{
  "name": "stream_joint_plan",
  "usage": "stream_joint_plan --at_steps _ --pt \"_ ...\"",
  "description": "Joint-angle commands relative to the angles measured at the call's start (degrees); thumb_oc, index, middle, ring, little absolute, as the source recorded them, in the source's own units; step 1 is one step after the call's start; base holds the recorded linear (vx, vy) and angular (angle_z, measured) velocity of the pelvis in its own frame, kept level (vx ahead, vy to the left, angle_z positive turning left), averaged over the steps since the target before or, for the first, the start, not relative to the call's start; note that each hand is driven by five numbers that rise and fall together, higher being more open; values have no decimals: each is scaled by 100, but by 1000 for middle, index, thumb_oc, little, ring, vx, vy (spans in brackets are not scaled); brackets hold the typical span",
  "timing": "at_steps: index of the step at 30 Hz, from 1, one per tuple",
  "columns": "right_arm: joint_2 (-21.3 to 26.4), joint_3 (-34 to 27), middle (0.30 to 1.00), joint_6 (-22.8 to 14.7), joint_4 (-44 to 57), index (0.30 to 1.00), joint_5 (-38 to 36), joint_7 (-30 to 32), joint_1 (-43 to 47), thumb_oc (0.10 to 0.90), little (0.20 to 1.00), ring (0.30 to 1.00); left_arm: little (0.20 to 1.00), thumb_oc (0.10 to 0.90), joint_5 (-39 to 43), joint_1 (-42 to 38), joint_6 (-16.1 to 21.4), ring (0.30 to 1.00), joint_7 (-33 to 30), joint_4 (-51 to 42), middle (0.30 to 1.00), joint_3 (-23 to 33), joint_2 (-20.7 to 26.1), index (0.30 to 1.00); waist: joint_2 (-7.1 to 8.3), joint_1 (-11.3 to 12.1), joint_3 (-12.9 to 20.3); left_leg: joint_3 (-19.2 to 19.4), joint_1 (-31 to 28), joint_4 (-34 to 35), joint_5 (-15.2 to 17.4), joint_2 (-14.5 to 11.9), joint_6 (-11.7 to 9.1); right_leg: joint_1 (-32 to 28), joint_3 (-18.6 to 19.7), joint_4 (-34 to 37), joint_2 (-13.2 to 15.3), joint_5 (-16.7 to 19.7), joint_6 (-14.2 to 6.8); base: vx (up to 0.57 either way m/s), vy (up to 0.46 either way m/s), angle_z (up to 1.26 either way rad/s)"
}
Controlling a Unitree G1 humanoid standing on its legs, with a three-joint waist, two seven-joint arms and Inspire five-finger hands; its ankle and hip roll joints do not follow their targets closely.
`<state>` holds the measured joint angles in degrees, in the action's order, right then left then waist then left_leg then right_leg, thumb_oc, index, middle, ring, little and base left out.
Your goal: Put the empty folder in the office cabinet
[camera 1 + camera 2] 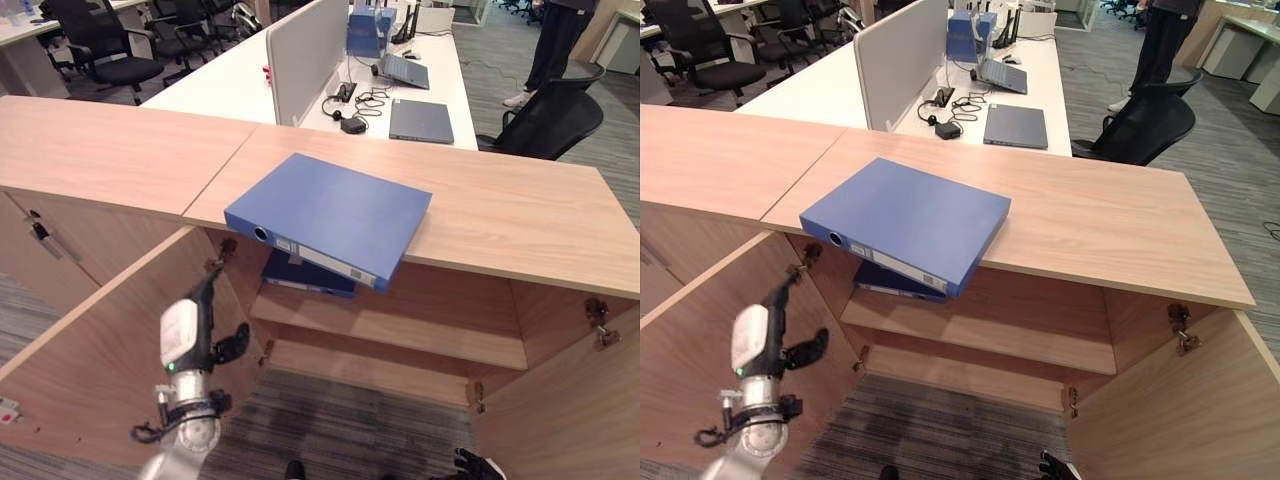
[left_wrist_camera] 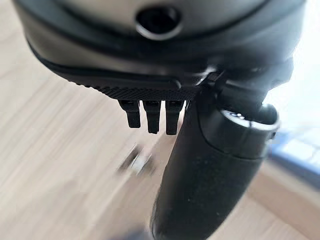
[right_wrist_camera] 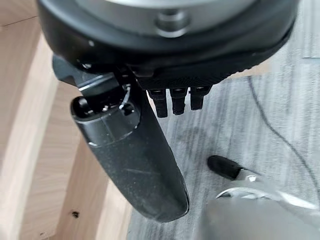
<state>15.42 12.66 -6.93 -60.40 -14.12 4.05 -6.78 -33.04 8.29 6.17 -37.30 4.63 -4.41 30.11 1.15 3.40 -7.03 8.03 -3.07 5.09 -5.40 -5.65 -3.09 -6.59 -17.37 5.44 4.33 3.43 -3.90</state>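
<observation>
A blue ring-binder folder (image 1: 330,215) lies flat on the wooden cabinet top (image 1: 520,215), its spine corner jutting out over the front edge. Below it the cabinet stands with both doors swung wide. A second, darker blue folder (image 1: 305,278) lies on the upper shelf (image 1: 400,335) inside. My left hand (image 1: 200,335) is raised beside the open left door (image 1: 90,350), below and left of the folder, fingers straight and holding nothing. My right hand (image 1: 478,466) hangs low above the carpet by the right door (image 1: 570,400), open and empty; its thumb (image 3: 135,155) sticks out straight.
Behind the cabinet is a white desk (image 1: 230,85) with a divider panel (image 1: 305,55), two laptops and cables. A black office chair (image 1: 550,120) stands at the back right, with a person's legs (image 1: 550,45) beyond it. Grey carpet (image 1: 340,430) lies in front.
</observation>
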Motion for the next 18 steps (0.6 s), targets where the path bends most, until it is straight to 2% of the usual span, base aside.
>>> stream_joint_plan --at_steps 1,4,6,8,13,18 --pt "101 39 900 -290 119 900 10 45 402 800 900 900 900 800 -802 -975 113 900 -558 -587 900 316 374 900 36 14 -150 -200 -485 -9 658 -207 -457 -482 408 -44 120 -841 -371 0 0 0" --pt "94 50 900 -290 98 900 -33 -29 370 800 900 900 900 800 -1051 -1056 117 900 -526 -798 900 359 624 900 10 -3 -146 -192 -505 -9 666 -217 -468 -485 408 -47 109 -847 -365 0 0 0" --pt "117 85 900 -312 29 900 -118 -183 336 800 900 900 900 800 -1340 -1252 252 900 -304 -1062 900 285 1141 900 -78 -83 -126 -170 -508 -9 653 -230 -489 -469 426 -51 102 -853 -366 0 0 0" --pt "137 97 900 -320 10 900 -124 -247 344 800 900 900 900 800 -1399 -1355 338 900 -131 -1118 900 199 1351 900 -111 -115 -119 -155 -506 -9 654 -235 -498 -458 431 -50 98 -849 -372 -2 -2 -2" --pt "208 70 900 -360 34 900 -104 -274 389 800 900 900 900 800 -1442 -1477 502 900 125 -1176 900 14 1721 900 -197 -197 -130 -110 -484 -9 648 -238 -512 -406 459 -62 101 -832 -390 -6 4 -2" --pt "254 54 900 -389 53 900 -117 -279 365 800 900 900 900 800 -1385 -1645 648 900 383 -1082 900 -278 1895 900 -249 -280 -94 -37 -506 -9 675 -243 -514 -394 505 -57 103 -827 -404 -6 22 -9"
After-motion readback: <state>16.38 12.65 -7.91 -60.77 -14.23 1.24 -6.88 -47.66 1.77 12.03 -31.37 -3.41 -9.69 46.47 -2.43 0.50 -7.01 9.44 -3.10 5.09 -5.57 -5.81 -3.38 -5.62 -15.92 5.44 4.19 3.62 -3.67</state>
